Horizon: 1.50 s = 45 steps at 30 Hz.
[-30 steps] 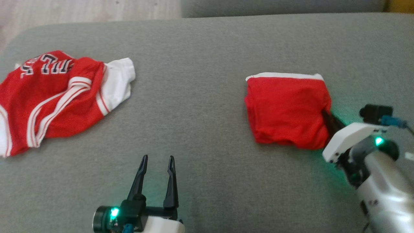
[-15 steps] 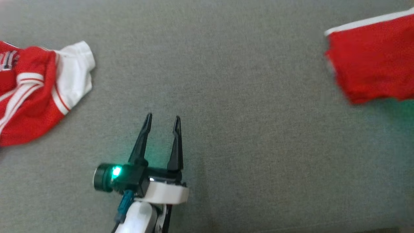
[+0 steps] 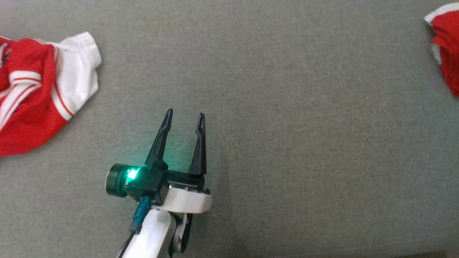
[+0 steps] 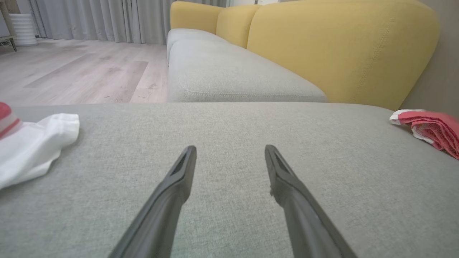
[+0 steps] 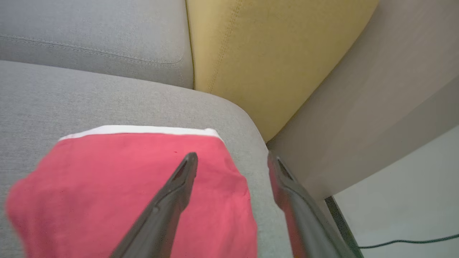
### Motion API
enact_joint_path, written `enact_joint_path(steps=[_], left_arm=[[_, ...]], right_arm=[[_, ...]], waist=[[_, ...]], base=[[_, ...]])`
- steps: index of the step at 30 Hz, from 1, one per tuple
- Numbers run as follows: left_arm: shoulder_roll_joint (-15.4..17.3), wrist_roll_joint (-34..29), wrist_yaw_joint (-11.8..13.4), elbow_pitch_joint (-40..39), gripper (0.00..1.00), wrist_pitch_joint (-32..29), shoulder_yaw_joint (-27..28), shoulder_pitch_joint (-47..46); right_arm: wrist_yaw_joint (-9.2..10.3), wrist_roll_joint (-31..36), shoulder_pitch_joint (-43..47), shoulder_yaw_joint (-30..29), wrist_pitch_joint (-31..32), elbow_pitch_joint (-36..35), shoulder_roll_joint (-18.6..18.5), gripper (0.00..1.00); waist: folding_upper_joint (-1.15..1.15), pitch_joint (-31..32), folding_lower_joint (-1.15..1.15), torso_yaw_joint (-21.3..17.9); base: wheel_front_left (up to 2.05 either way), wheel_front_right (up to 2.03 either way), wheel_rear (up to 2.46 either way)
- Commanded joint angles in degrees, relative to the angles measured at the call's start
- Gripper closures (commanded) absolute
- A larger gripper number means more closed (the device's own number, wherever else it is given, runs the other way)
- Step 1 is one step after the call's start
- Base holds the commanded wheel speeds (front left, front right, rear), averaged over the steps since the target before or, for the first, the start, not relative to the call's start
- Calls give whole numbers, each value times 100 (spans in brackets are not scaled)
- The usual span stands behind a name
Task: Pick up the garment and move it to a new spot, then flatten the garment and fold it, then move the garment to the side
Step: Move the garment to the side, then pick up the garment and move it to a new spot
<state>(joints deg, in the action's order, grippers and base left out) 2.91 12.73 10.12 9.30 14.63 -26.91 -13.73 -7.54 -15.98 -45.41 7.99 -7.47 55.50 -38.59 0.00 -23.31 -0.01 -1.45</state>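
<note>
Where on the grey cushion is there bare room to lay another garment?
The middle of the cushion, between the crumpled jersey on the left and the folded red garment on the right, is bare apart from the left gripper. Both ends are taken.

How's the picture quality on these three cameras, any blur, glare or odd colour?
Head view: soft overall; the green light by the left hand tints the grey cushion. Left wrist view: evenly lit, weave crisp, fingers blurring toward the bottom edge. Right wrist view: the folded red garment smears at its lower left; one right hand finger shows a red cast.
</note>
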Motion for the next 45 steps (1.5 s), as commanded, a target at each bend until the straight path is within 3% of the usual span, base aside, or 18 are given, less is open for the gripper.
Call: enact_joint_path(steps=[1,9,16,21,29,35,45], left_arm=[[-3,50,51,-134,0,37,127,47],[-3,209,122,-66,0,37,290,641],[-3,240,285,-102,0,37,638,1458],[-3,270,317,-350,0,37,841,1771],[32,-154,189,-753,0,37,1086,2245],[22,-263,14,-887,0,37,1263,2638],[5,-397,-127,-812,0,37,1420,2711]], right_arm=[[5,73,107,30,-119,-82,58,0],[5,147,1041,319,-548,-258,1665,0],[5,-682,2507,657,-742,-1254,2880,0],[5,-820,3321,666,-750,-2477,2933,0],[5,-133,4921,67,-752,-4467,3192,0],[5,303,5536,103,-753,-4703,3298,0],[5,389,5585,70,-753,-4788,3356,0]], waist=[[0,270,1,74],[0,1503,1,258],[0,2474,1,344],[0,2678,1,364],[0,2987,1,365],[0,3089,1,319],[0,3059,1,292]], base=[[0,0,0],[0,0,0],[0,0,0],[0,0,0],[0,0,0],[0,0,0],[0,0,0]])
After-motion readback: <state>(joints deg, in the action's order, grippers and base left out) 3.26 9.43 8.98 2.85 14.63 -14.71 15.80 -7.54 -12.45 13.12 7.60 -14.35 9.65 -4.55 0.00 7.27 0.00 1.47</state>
